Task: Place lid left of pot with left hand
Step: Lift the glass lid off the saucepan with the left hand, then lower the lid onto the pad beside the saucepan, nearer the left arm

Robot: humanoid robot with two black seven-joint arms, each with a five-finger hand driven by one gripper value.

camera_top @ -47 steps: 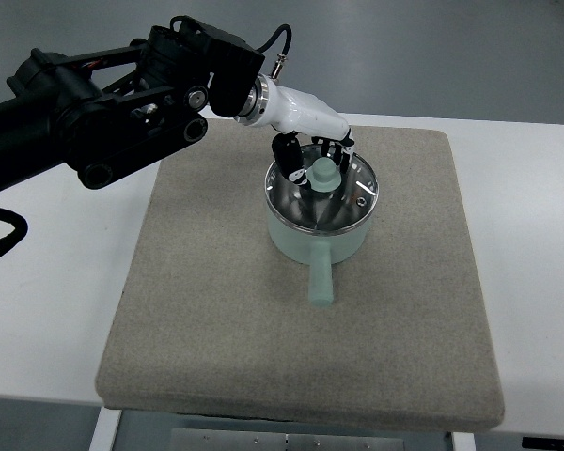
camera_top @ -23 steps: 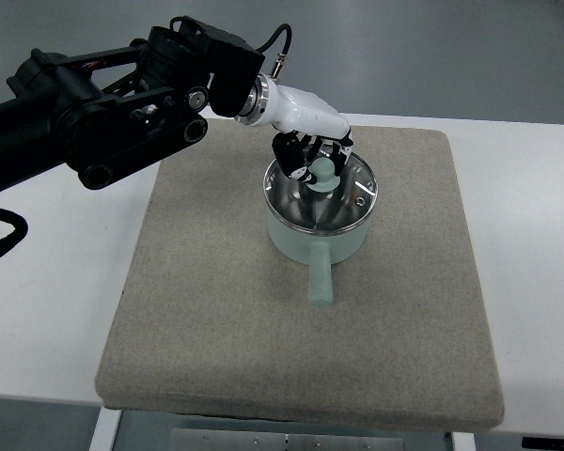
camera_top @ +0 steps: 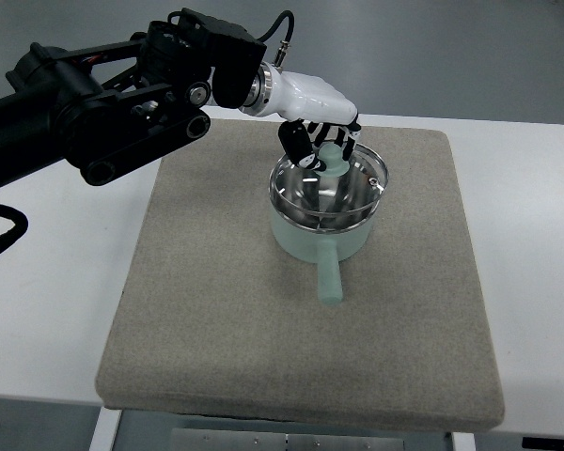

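- Beige mat (camera_top: 216,310) lies nearest on the white table (camera_top: 47,291), with bare space to the pot's left.
- Mint pot (camera_top: 321,237) points its handle (camera_top: 329,279) toward the camera.
- Glass lid (camera_top: 329,190) sits over the pot, slightly tilted.
- Left hand (camera_top: 321,141) grasps the lid knob (camera_top: 333,158) from above; 1 arm only is visible, so the lid must go toward the picture's left.

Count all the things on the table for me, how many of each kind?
Pot: 1
Lid: 1, held by the left hand
Mat: 1
Total: 3
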